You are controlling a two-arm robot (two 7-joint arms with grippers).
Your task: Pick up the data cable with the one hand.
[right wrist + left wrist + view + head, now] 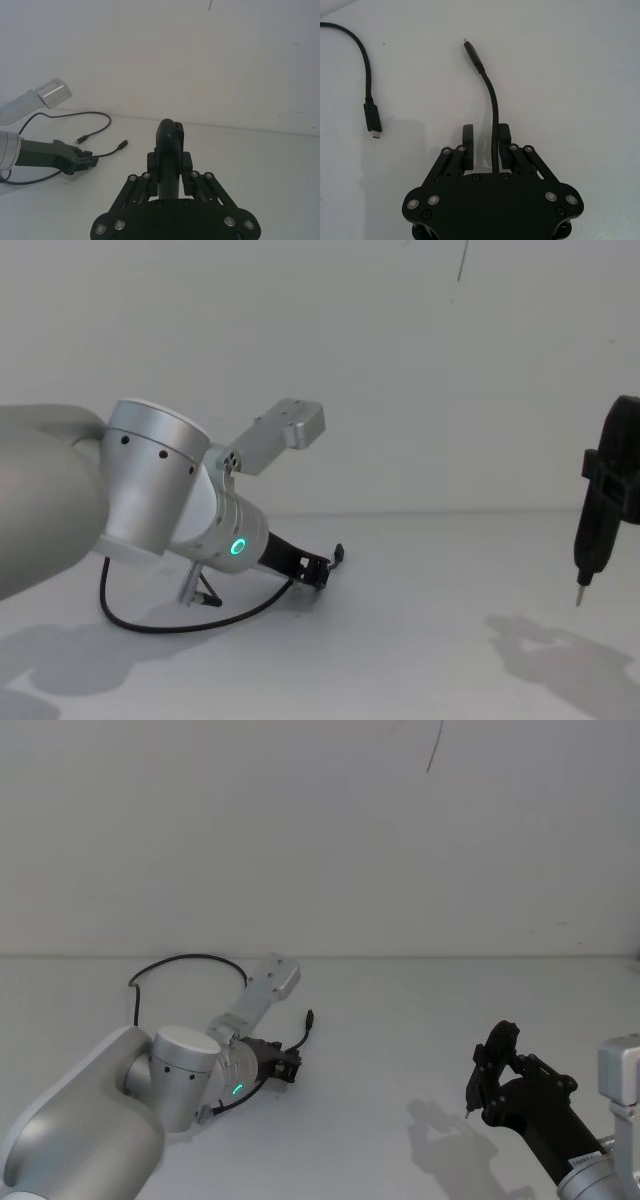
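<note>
Data cable [492,107] lies slack on the white table [400,1020], curving round your left arm [80,1120]. That arm reaches low and forward, so the fingers meet the cord flat on the surface. Your left gripper [485,131] is spread and straddles the cord partway back from the far plug [470,50], with the cord against one pad. Judged: set for a squeeze, nothing pinched yet. Your right gripper [170,162] is parked well apart, clamped on a black tool [170,135]. The silver-tipped plug [372,120] lies free nearby.
</note>
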